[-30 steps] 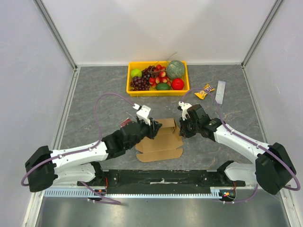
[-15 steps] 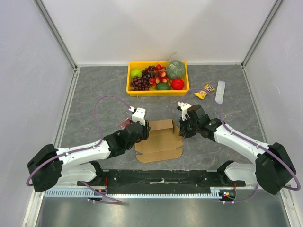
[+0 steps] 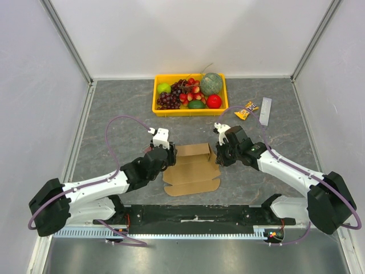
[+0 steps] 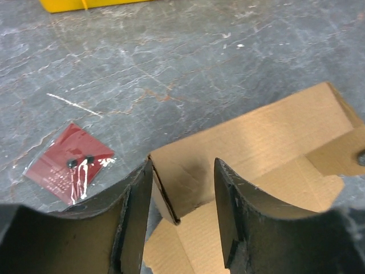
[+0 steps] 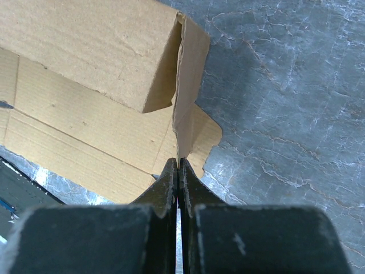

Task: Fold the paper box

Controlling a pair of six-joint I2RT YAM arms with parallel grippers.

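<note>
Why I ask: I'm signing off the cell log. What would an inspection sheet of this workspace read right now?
Surface: grey marbled tabletop, no spills seen.
Job's things: paper box partly folded, far panel raised, near flaps lying flat.
Clutter: yellow tray of fruit at the back; dark-red packet left of the box; snack packet and white strip at right.
Grippers: left gripper open, fingers either side of the box's left corner; right gripper shut on the box's right side flap.
Cables: purple cables loop above each arm, clear of the box.
Surroundings: plain white walls.
</note>
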